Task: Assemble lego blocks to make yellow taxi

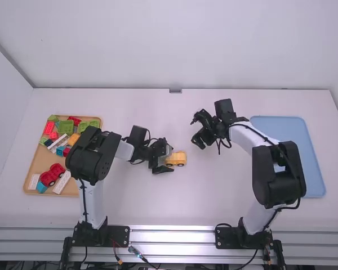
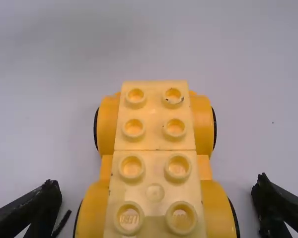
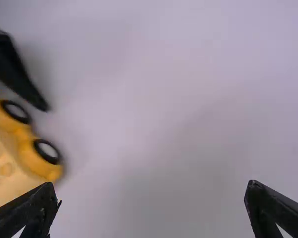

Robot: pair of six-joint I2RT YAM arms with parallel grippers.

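- The yellow toy car (image 1: 177, 158) stands on its wheels on the table (image 1: 208, 191), pale studded blocks (image 2: 154, 163) sitting along its top with a seam between them.
- The left gripper (image 2: 157, 198) is wide open around the car, a finger near each side, neither touching; it holds nothing.
- If it closes off-centre, one finger would likely meet the car first and roll or twist it on those wheels.
- Gripping too high could pop a top block loose; pressing down unevenly could tip one end.
- The right gripper (image 3: 153, 191) is also wide open and empty, near the car; if both close in together, their fingers could knock.
- The left arm (image 1: 92, 154) reaches over the brown tray (image 1: 40, 157) of loose blocks (image 1: 66, 127) and a red car (image 1: 52, 174), hindering another pick there.
- The right arm (image 1: 279, 174) crosses the blue tray (image 1: 298, 126), partly in the way of placing anything.
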